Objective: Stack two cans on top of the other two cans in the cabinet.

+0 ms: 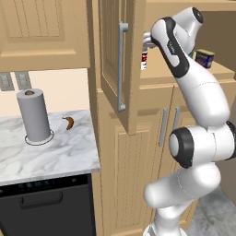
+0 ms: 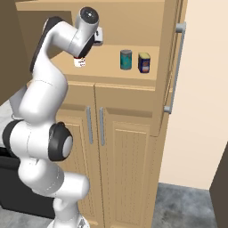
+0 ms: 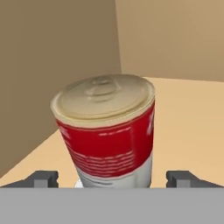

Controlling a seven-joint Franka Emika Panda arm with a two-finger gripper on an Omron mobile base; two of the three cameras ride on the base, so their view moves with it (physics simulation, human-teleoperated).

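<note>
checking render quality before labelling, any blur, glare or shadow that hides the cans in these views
Hand view: red-and-white can close and slightly soft, flat light, no glare, gripper open beside it. Left base view: arm hides most of the shelf, navy tin clear. Right base view: teal can sharp, small, evenly lit.

I see my arm [image 2: 44,107] reaching into the open cabinet [image 2: 133,26], its hand [image 2: 84,51] over a red-and-white can [image 2: 79,62]; a teal can [image 2: 126,59] and navy tin [image 2: 144,63] stand just beside each other, further right on the shelf [image 2: 107,67].

The cabinet [image 2: 111,78] shelf carries a red-and-white can [image 3: 107,135], a teal can [image 2: 126,59] and a navy tin [image 2: 144,63].
</note>
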